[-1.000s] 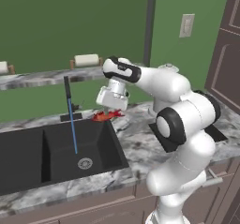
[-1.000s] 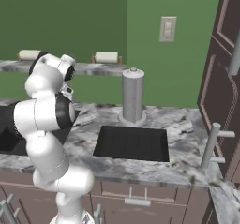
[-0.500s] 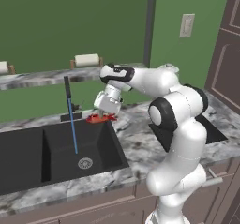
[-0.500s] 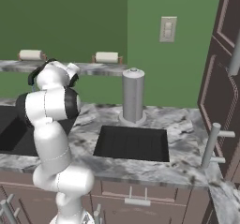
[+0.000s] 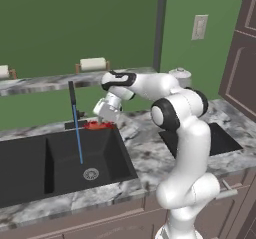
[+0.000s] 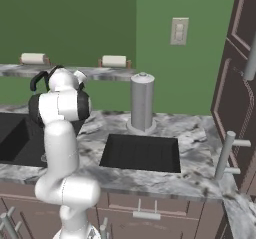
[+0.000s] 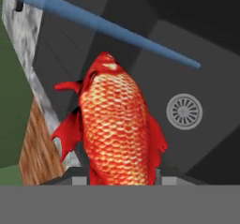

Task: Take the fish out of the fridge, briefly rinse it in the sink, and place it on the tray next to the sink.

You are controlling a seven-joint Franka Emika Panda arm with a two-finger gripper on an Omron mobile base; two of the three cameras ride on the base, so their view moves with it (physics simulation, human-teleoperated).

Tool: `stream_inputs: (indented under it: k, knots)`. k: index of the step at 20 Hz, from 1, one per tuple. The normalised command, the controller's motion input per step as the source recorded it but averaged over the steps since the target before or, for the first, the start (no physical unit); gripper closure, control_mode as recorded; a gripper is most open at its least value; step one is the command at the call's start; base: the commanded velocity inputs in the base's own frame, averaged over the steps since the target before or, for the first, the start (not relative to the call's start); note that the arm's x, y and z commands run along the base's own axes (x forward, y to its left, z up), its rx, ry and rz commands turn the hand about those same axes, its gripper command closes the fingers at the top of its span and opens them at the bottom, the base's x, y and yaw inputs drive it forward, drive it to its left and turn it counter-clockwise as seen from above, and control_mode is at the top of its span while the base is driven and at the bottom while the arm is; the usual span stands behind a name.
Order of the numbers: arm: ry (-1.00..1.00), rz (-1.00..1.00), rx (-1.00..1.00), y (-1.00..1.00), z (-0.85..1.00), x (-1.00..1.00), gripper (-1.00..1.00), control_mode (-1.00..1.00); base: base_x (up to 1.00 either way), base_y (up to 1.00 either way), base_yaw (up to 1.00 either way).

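Gripper over back right corner of sink, fingers pinching fish. Fish above sink basin, near blue water stream from faucet. Round drain below. Tray on desk right of sink.

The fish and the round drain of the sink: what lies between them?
Nothing solid: in the hand view, bare black basin floor separates the fish from the drain; the blue water stream passes above both.

Green wall, marble counter, dark wood cabinets, wall switch.
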Motion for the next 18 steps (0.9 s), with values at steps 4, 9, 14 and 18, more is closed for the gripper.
stream_inputs:
  k: [4,9,14,18]
  knots:
    - [0.05,0.03,0.11,0.34,-0.24,0.44,1.0,-1.0,0.0,0.0,0.0]
    - [0.08,0.04,0.1,0.42,-0.18,0.41,1.0,-1.0,0.0,0.0,0.0]
    - [0.12,0.04,0.07,0.38,-0.14,0.43,1.0,-1.0,0.0,0.0,0.0]
    - [0.13,0.04,0.03,0.42,-0.02,0.25,1.0,-1.0,0.0,0.0,0.0]
